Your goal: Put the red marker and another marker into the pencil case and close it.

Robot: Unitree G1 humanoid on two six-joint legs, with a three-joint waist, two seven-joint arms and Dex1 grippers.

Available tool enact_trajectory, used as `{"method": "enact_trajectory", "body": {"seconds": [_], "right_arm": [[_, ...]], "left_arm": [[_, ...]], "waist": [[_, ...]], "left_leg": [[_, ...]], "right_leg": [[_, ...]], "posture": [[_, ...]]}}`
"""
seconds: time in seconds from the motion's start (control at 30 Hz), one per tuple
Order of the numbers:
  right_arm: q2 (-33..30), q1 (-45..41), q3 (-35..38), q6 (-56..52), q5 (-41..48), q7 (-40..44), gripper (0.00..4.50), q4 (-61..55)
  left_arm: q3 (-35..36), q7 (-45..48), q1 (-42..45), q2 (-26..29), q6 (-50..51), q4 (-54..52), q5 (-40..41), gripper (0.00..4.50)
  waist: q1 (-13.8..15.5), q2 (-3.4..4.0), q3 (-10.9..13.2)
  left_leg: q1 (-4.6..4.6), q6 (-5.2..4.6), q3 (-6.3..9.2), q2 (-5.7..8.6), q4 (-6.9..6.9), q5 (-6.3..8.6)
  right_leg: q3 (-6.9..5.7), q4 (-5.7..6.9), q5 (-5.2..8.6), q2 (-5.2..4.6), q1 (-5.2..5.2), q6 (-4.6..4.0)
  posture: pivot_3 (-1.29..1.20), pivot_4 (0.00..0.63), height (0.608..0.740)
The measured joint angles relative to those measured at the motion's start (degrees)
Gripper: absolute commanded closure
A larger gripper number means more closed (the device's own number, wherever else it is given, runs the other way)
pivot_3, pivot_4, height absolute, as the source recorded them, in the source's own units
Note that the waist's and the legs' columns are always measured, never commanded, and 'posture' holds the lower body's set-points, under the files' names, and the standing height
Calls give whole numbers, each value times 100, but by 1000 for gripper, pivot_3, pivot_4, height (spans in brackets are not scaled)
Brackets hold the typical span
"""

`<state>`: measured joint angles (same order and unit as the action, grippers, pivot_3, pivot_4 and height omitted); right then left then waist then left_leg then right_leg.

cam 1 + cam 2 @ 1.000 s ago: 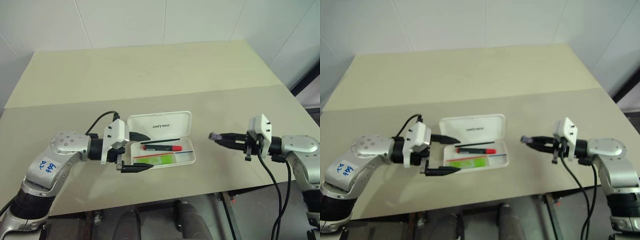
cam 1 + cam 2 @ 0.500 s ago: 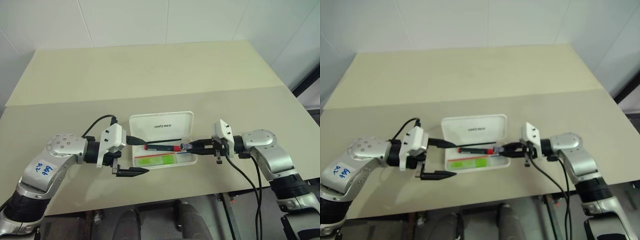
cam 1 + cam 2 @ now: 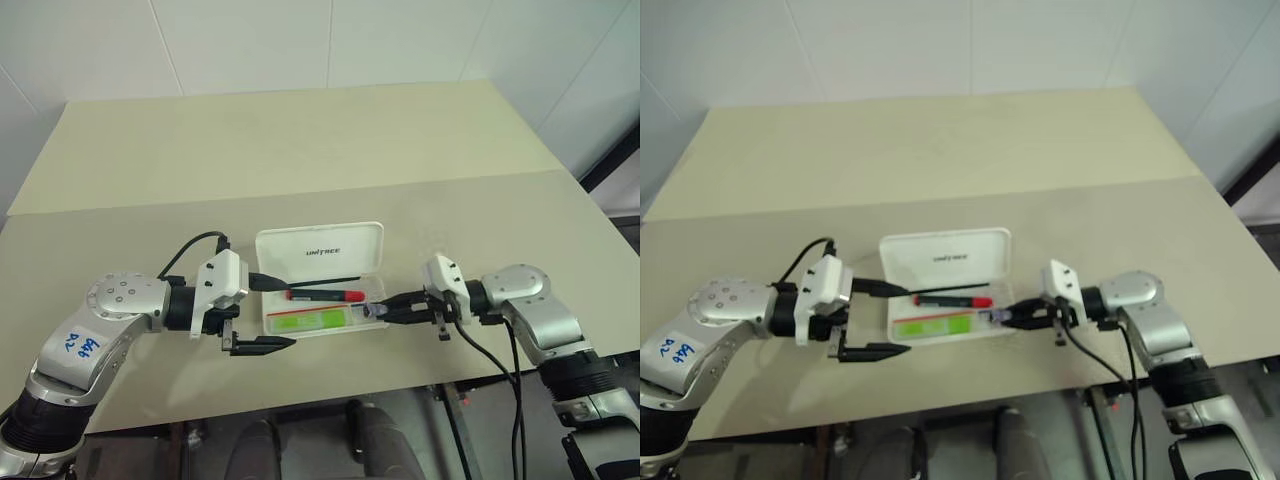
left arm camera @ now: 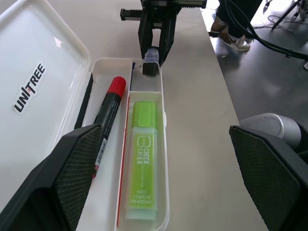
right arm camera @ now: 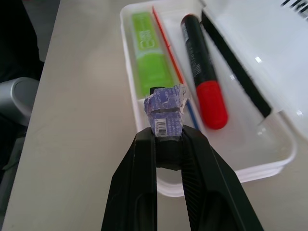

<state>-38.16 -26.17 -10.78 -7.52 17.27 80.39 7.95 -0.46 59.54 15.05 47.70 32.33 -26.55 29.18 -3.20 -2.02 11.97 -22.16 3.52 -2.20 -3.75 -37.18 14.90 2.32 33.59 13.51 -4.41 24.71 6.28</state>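
The flat white plastic pencil case [image 3: 322,282] with rounded corners is lying open on the pale beige bench [image 3: 300,150], its lid [image 3: 320,250] laid back flat on the side away from the robot with the dark "UNITREE" lettering showing. Inside the tray, the slim red marker [image 4: 109,115] with its black barrel and red cap is lying lengthwise in the compartment next to the lid, and the short, thick, translucent green marker [image 4: 143,159] is lying in the narrower compartment on the near side, a thin red line running between the two. The left hand [image 3: 262,313] is hovering just off the left end of the case with its two black fingers [image 4: 72,178] standing wide apart and gripping nothing. The right hand [image 5: 167,134] is reaching in from the right end of the case, its fingers pinched together on a small grey-purple stub [image 5: 166,111] wrapped in a torn printed label. That stub is sitting over the right end of the tray, at the end of the green marker's compartment; whether it is touching the case cannot be told.
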Motion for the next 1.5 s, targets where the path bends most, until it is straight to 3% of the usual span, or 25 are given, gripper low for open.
{"method": "enact_trajectory", "body": {"seconds": [0.4, 0.73, 0.8, 1.03, 1.37, 1.5], "right_arm": [[251, -186, -19, 316, -263, -9, 4145, 390], [287, -213, -18, 304, -271, -9, 576, 366], [286, -207, -7, 208, -204, -13, 54, 258], [-120, 157, 476, -396, 403, -148, 54, -1061], [-680, 1588, 1595, -730, 923, -818, 54, -2621], [-674, 1665, 1613, -736, 932, -1045, 0, -2637]], "left_arm": [[0, -11, 4, 0, 7, -5, 1, 0], [0, -21, 9, 0, 12, -8, 1, 0], [0, -21, 10, 0, 11, -8, 1, 0], [68, -11, -29, -1, 8, -32, 37, 0], [969, 9, -944, -136, -542, 14, 182, 0], [1184, 106, -1168, -214, -1028, 406, 161, 1276]], "waist": [[8, 0, 0], [4, 0, 0], [4, 0, 0], [36, 0, 0], [9, -2, 0], [-14, -2, 0]], "left_leg": [[0, 0, 0, 0, 6, 0], [1, 0, 0, 0, 4, 0], [0, 0, 0, 0, 5, 0], [-2, 2, 3, 0, 7, 1], [1, 5, -2, -1, 7, 4], [6, 4, 0, 0, 3, 3]], "right_leg": [[-1, 0, 0, 0, 1, -1], [0, 2, 0, 0, 1, 0], [0, 2, 0, 0, 2, -1], [-2, -1, 1, 0, 2, -1], [-1, -16, 2, -2, 0, -3], [-1, -30, -14, -1, -3, -20]], "posture": [[0, 150, 740], [0, 150, 740], [0, 150, 740], [0, 150, 740], [0, 150, 740], [0, 150, 740]]}}
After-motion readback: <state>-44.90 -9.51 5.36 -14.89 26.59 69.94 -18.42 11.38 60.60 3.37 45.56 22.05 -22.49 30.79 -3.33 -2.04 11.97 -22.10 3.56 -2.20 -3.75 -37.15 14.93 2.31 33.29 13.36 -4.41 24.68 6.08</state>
